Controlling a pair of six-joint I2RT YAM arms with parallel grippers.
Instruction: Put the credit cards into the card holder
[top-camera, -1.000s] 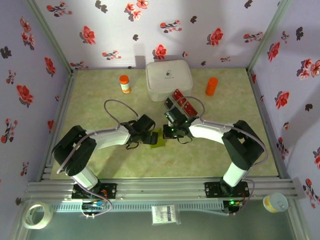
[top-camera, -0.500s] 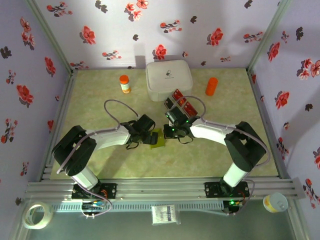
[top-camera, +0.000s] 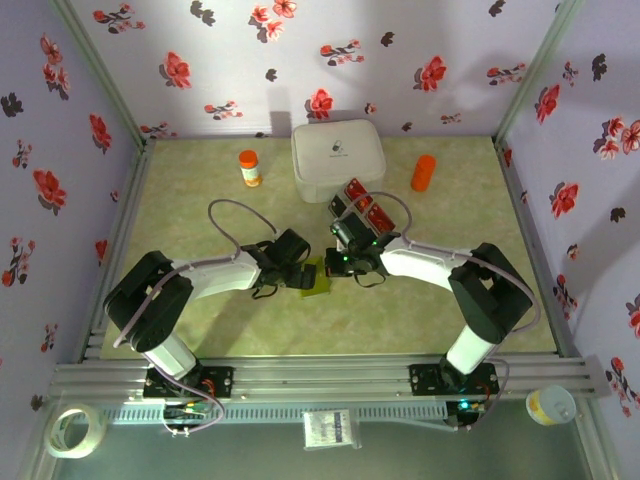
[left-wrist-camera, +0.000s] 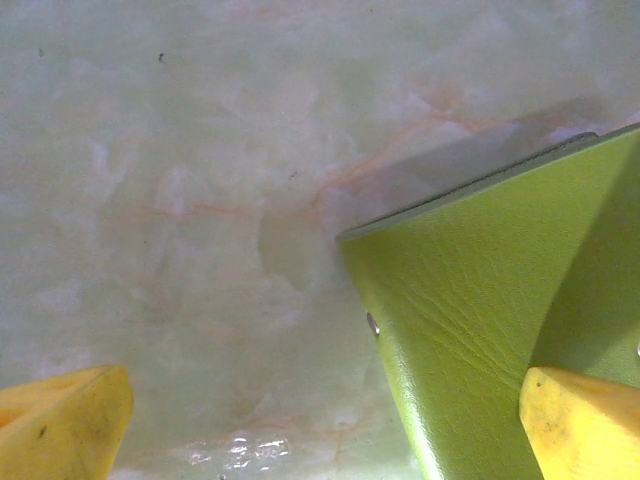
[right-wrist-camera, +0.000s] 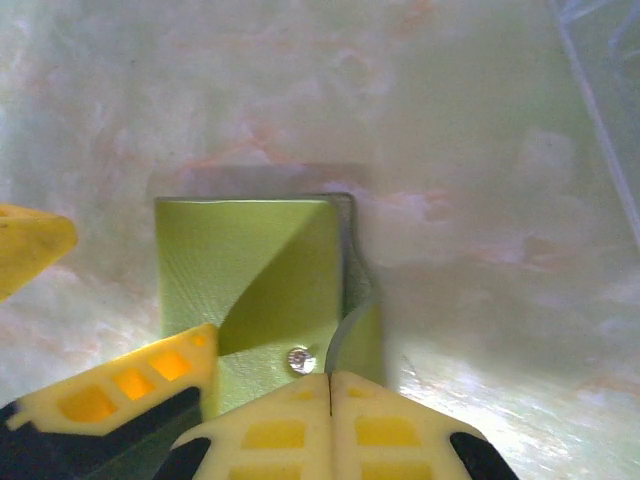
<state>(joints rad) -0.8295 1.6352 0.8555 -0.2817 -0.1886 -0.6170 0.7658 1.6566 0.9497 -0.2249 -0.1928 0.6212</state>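
The olive-green card holder (top-camera: 318, 277) lies on the table between my two grippers. In the right wrist view the card holder (right-wrist-camera: 250, 270) has its flap part lifted, showing a snap stud. My right gripper (right-wrist-camera: 330, 385) is shut, pinching the flap's thin grey edge. My left gripper (left-wrist-camera: 320, 430) is open and straddles the card holder's (left-wrist-camera: 480, 300) left corner, with one yellow fingertip (left-wrist-camera: 580, 420) resting on the green leather and the other over bare table. The red and dark credit cards (top-camera: 360, 205) lie in a clear tray behind the right gripper (top-camera: 345, 262).
A big white rounded box (top-camera: 338, 158) stands at the back centre. An orange-capped bottle (top-camera: 249, 167) is to its left and an orange cylinder (top-camera: 423, 172) to its right. The clear tray's edge (right-wrist-camera: 600, 90) shows at the right wrist view's upper right.
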